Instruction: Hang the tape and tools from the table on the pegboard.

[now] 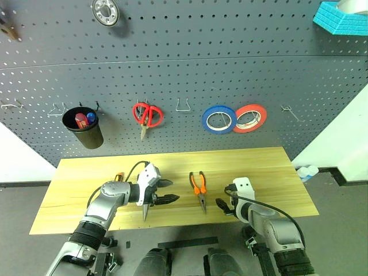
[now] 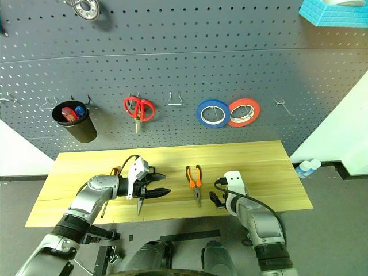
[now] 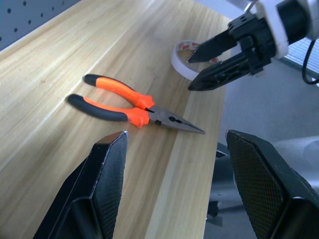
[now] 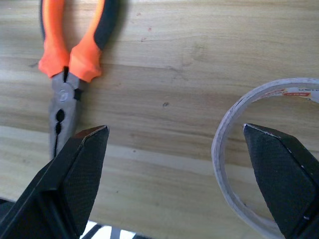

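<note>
Step in hand — picking up the tape (image 4: pixel 227 164). Right gripper (image 4: pixel 184 174) spread wide, empty; ring lies on table (image 1: pixel 259 167), one fingertip (image 4: pixel 279 169) over its hole. Left gripper (image 3: pixel 174 169) parted, empty, pliers (image 3: pixel 127 103) just ahead. Next — lower, pinch rim.

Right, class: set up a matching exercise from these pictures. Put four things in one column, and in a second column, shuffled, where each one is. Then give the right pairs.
Things:
1. pliers
2. red-handled scissors
3. blue roll
4. black cup

Places:
A. hanging on the pegboard, just left of the red roll
B. lying flat on the table, between the two hands
C. hanging on the pegboard left of the red-handled scissors, holding small items
D. hanging blades-down, left of an empty hook

Pairs: 1-B, 2-D, 3-A, 4-C
</note>
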